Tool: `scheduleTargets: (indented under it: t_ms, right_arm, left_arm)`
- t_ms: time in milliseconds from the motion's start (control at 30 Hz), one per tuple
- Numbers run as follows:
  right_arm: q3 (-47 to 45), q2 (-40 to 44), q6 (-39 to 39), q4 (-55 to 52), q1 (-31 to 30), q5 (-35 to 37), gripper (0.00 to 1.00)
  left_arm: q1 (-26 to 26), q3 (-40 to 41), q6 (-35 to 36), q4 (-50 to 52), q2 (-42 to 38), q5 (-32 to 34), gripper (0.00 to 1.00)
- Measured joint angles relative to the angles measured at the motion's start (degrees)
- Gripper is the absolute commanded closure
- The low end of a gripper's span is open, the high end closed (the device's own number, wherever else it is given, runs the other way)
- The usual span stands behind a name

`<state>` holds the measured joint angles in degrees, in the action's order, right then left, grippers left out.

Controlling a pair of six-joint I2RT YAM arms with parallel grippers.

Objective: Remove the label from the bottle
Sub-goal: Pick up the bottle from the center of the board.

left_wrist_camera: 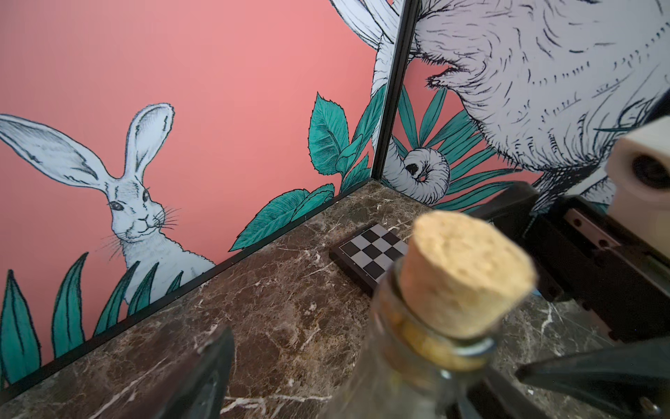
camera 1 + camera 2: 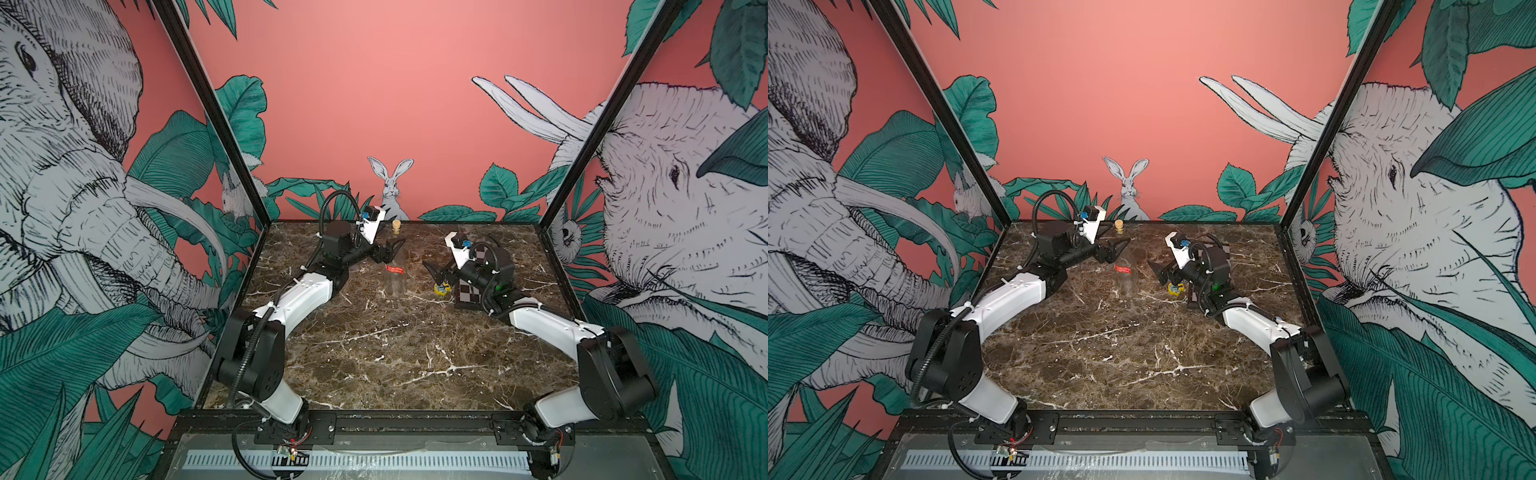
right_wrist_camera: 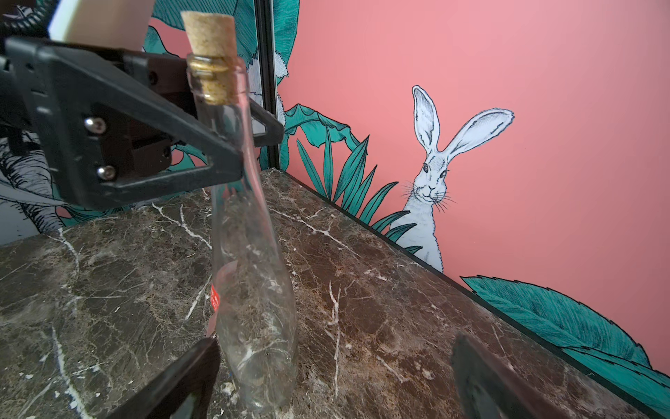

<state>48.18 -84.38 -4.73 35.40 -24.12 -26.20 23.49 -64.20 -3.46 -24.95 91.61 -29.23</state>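
Bottle position: the bottle (image 2: 394, 286) stands upright on the marble table (image 2: 386, 357), toward 12 o'clock of the table's middle, well clear of the back wall; the cork (image 2: 397, 225) is seated in its neck.
Label position: the label (image 2: 395, 269) sits across the upper body of the glass, facing 6 o'clock. From the right wrist view only its red edge (image 3: 214, 298) shows at the side of the bottle.
Left pincer: the left gripper (image 2: 392, 248) comes in from 9 o'clock at neck height. Its fingers (image 3: 203, 145) are spread and straddle the neck below the cork, one in front and one behind. The left wrist view shows a gap on at least one side, so nothing is pinched yet.
Reason for left placement: my reading is that it means to steady the tall, narrow bottle high up, so that a pull on the label does not tip it.
Right pincer: the right gripper (image 2: 436, 272) waits at 3 o'clock of the bottle, lower down at body height, jaws spread wide and empty, apart from the glass.
Reason for right placement: it is level with the label and probably the peeling hand, but the label faces 6 o'clock, so it must come round to reach an edge.
Bystanders: a small yellow object (image 2: 441, 289) lies just under the right gripper; a checkered board (image 2: 467, 293) lies beyond it at 3 o'clock.
Task state: label fully on the glass, peel not begun.
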Motion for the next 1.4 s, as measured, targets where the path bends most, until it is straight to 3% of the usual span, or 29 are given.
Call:
scheduleTargets:
  t_ms: [367, 833, 933, 1067, 1133, 1400]
  right_arm:
    - [0.0, 0.0, -0.07, -0.11, -0.11, 0.7, 0.01]
    - [-0.28, -0.11, -0.26, -0.07, -0.13, 0.46, 0.01]
    - [-0.33, -0.11, -0.26, -0.07, -0.15, 0.42, 0.01]
    - [-0.68, -0.11, -0.2, -0.02, -0.15, 0.22, 0.01]
    - [-1.07, -0.11, 0.04, -0.07, -0.15, 0.07, 0.01]
    - [-2.21, 0.66, 3.52, 0.09, -0.96, -1.11, 0.02]
  left_arm:
    - [2.73, -0.07, -0.35, -2.69, 1.4, 3.17, 0.22]
    - [3.28, 0.83, 1.99, -3.85, 1.38, 5.95, 0.52]
    - [3.52, 0.9, 2.05, -3.82, 1.33, 6.23, 0.62]
    - [3.96, 1.01, 2.91, -3.82, 0.9, 7.41, 0.9]
    - [4.39, 1.16, 2.99, -3.41, 0.52, 8.57, 1.0]
    - [9.66, 1.36, 3.58, 0.63, -1.7, 23.04, 1.0]
